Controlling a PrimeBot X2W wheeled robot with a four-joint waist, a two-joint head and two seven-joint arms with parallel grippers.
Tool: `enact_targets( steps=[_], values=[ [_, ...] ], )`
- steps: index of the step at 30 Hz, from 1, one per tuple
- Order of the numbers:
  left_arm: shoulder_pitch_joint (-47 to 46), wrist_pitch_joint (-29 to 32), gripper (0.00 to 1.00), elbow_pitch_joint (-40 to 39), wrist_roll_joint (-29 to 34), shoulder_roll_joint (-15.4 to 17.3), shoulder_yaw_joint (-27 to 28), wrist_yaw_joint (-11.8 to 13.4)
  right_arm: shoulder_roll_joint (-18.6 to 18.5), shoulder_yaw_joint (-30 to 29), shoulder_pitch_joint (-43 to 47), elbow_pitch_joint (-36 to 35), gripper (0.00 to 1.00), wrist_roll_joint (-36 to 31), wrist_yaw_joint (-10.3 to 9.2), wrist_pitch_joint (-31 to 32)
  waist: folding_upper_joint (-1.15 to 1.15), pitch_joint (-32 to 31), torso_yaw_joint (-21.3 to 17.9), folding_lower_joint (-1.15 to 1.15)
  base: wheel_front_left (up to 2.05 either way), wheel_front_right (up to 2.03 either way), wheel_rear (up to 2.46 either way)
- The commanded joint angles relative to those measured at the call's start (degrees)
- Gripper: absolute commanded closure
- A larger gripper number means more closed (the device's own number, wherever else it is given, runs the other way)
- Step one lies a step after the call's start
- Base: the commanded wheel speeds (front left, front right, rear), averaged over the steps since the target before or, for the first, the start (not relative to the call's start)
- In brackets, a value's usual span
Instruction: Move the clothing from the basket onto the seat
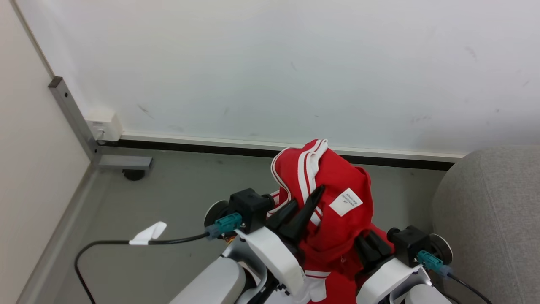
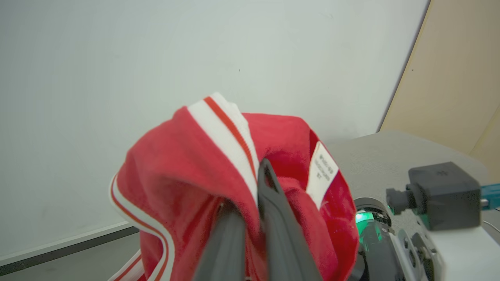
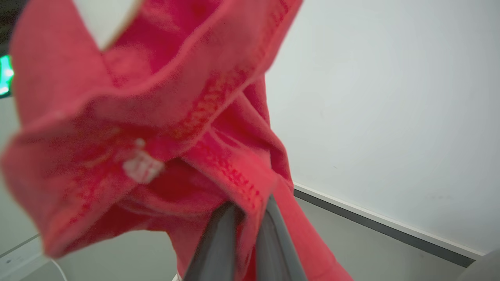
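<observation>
The red clothing (image 1: 333, 190) with white striped trim and a small white label hangs bunched in the air between my two grippers, above the grey floor. My left gripper (image 1: 308, 199) is shut on a fold by the striped trim, its dark fingers (image 2: 273, 203) pinching red cloth. Lower right of it, my right gripper (image 1: 365, 247) is shut on another red fold, and the cloth drapes over its fingers (image 3: 273, 234). The grey woven seat (image 1: 489, 219) stands at the right edge, close beside my right arm. The basket is out of view.
A white wall with a dark baseboard (image 1: 253, 148) runs across ahead. At the left stand a grey metal post (image 1: 71, 114), a white socket box (image 1: 103, 125) and a beige panel. A black cable (image 1: 109, 242) with a white tag hangs from my left gripper.
</observation>
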Motion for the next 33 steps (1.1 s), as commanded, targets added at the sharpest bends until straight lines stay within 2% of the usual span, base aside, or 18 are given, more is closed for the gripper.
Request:
enact_targets(
  steps=[1,12,28,33],
  values=[
    [1.0,-0.6,0.00,0.0,-0.3,0.4,0.1,0.0,-0.4,-0.5,0.6,-0.6,1.00,0.7,-0.12,0.0,0.00,0.1,-0.7,0.00,0.00,0.00,0.00],
    [2.5,-1.5,0.00,0.5,-0.4,2.5,-0.1,0.4,-1.1,-5.4,0.5,-5.0,1.00,3.6,-0.12,0.0,0.00,1.0,-7.4,0.00,0.00,0.00,0.00],
    [2.1,-4.4,0.00,0.3,2.0,3.9,-1.7,0.3,-5.5,-16.7,1.0,-14.2,1.00,1.3,-0.12,0.0,0.00,2.7,-21.7,0.00,0.00,0.00,0.00],
    [1.6,-5.5,0.00,0.8,2.4,4.1,-2.0,0.3,-6.3,-18.5,1.8,-16.6,1.00,0.8,-0.12,0.0,0.00,3.7,-25.8,0.00,0.00,0.00,0.00]
  ],
)
